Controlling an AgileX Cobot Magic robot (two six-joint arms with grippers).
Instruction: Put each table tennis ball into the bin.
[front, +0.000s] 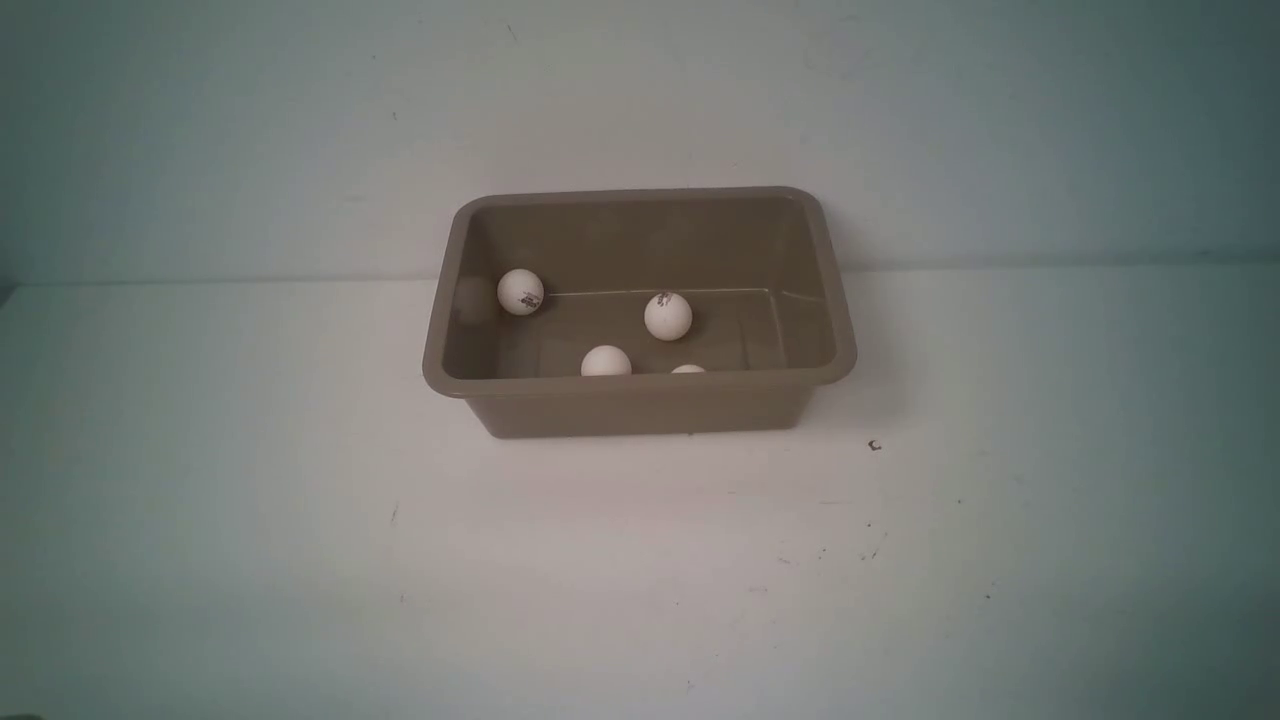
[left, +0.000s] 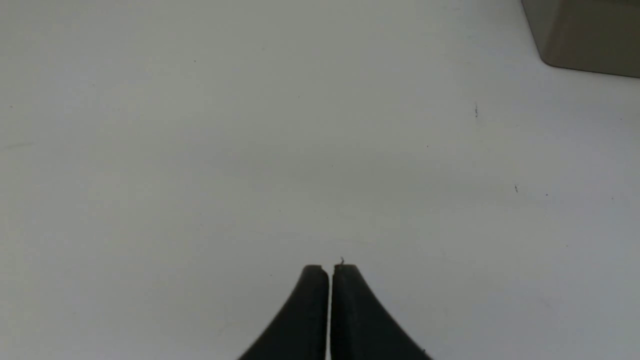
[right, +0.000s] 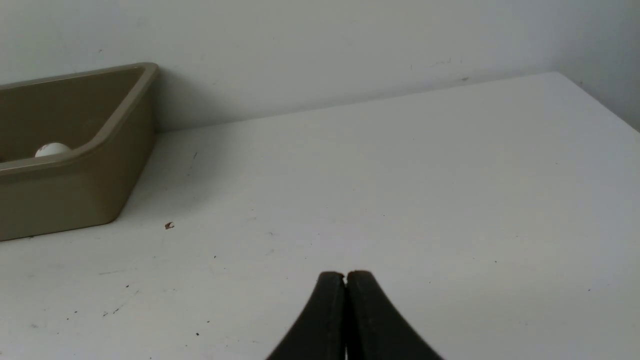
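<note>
The taupe bin (front: 640, 408) stands at the middle back of the white table. Several white table tennis balls lie inside it: one at the back left (front: 520, 292), one in the middle (front: 667, 316), one near the front wall (front: 605, 361), and one mostly hidden behind the front rim (front: 688, 369). The bin's corner shows in the left wrist view (left: 585, 40). In the right wrist view the bin (right: 75, 195) shows with one ball (right: 52, 149) inside. My left gripper (left: 330, 267) and right gripper (right: 346, 274) are both shut and empty over bare table. Neither arm shows in the front view.
A pale wall rises just behind the bin. A small dark speck (front: 874, 445) lies on the table to the right of the bin, also seen in the right wrist view (right: 169, 225). The table's right edge (right: 600, 105) shows in the right wrist view.
</note>
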